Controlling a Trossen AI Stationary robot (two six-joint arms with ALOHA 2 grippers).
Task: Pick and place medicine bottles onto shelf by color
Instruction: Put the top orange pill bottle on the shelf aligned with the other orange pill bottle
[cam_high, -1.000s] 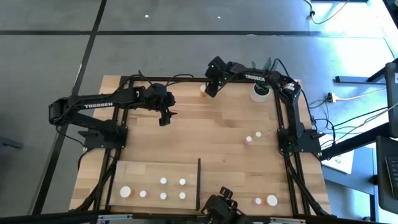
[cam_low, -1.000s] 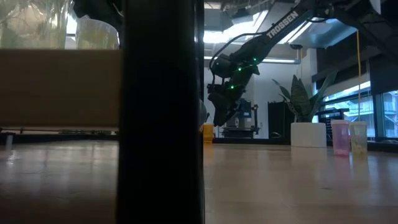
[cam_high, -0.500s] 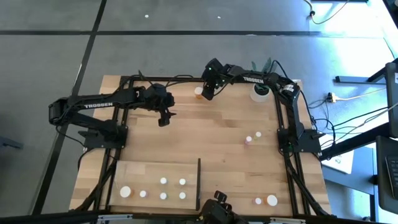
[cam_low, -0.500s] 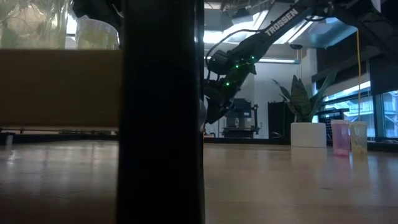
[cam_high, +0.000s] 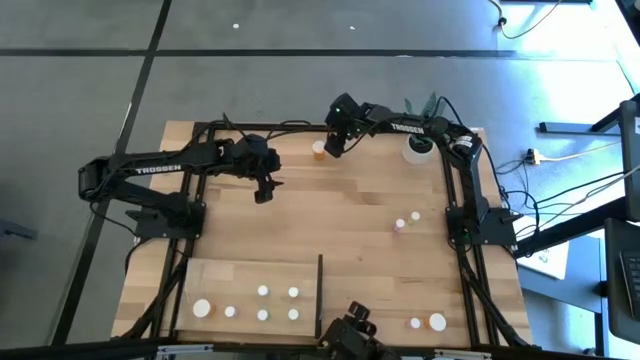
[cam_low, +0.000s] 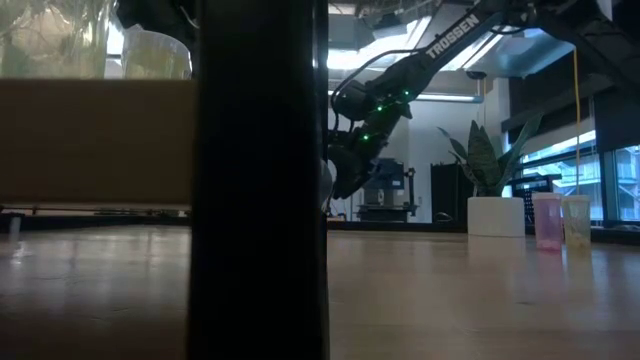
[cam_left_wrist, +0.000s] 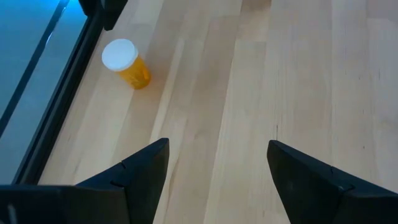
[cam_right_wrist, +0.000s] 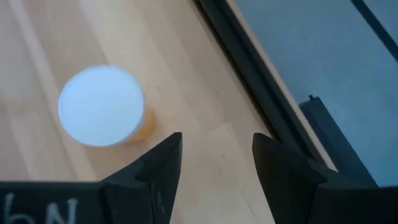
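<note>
Orange bottle (cam_right_wrist: 102, 107) stands just beside the open, empty right claw (cam_right_wrist: 214, 163).

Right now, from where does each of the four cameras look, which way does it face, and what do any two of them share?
High view: above, straight down on the table; both arms, the shelf.
Low view: table height, level toward the room; right arm, potted plant.
Left wrist view: over the open left claw, onto wood and an orange bottle.
Right wrist view: over the open right claw, onto the same bottle.
Shared: that orange bottle appears in both wrist views and the high view.
</note>
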